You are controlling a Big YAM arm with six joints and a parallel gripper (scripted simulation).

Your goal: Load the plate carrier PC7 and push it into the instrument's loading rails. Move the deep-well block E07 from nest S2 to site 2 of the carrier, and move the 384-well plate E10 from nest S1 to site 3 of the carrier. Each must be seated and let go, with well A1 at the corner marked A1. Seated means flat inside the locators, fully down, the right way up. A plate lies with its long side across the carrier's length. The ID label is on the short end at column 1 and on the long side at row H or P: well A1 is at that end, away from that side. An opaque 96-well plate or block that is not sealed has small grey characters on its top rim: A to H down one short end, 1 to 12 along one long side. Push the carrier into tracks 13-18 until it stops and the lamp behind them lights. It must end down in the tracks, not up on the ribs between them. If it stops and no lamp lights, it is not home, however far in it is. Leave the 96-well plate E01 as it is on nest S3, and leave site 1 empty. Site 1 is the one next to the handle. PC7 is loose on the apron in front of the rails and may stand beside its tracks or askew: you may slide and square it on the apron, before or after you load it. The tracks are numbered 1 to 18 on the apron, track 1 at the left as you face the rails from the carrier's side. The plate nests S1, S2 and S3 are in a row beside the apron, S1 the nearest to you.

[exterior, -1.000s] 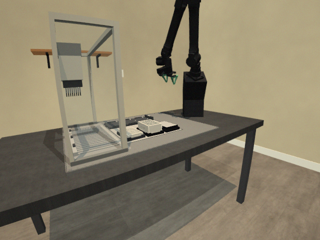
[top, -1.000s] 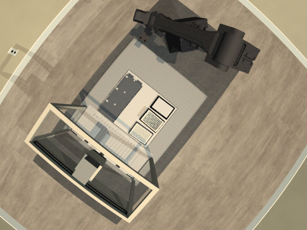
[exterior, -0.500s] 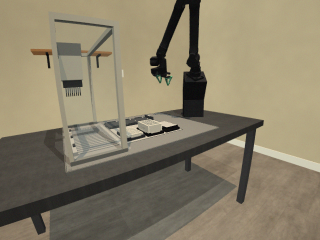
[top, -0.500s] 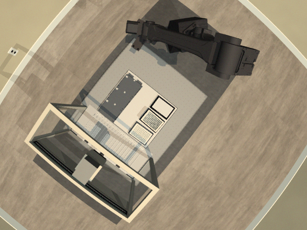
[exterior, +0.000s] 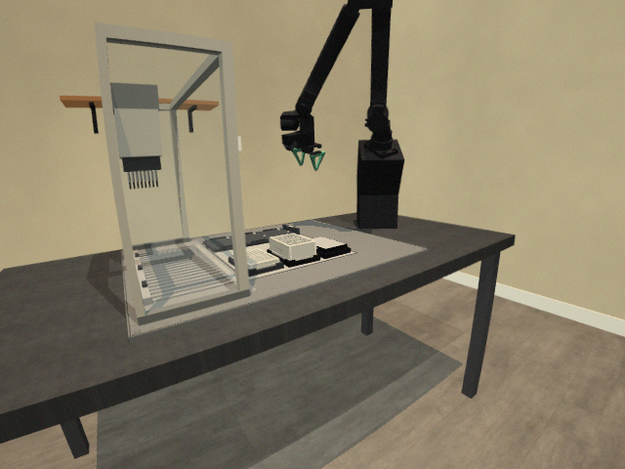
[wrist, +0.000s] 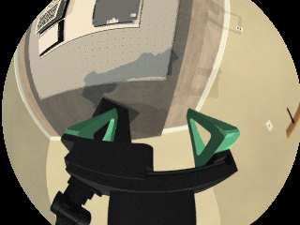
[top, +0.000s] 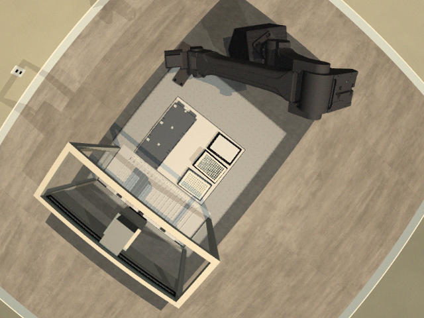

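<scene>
The dark grey carrier PC7 (top: 167,133) lies empty on the cream apron (top: 191,144), in front of the rails (top: 160,195). Beside it stand three nests in a row. The flat 384-well plate E10 (top: 224,148) is nearest the arm's base. The tall white deep-well block E07 (top: 209,165) (exterior: 291,246) is in the middle. The 96-well plate E01 (top: 194,183) is nearest the rails. My gripper (exterior: 309,158) (wrist: 152,112) is open and empty, high above the mat's far edge, well apart from the carrier and the plates.
The instrument's frame (exterior: 171,171) stands over the rails, with a pipetting head (exterior: 137,133) hanging inside. The arm's black base (exterior: 379,184) stands at the back of the table. The grey mat (top: 253,136) lies under the apron.
</scene>
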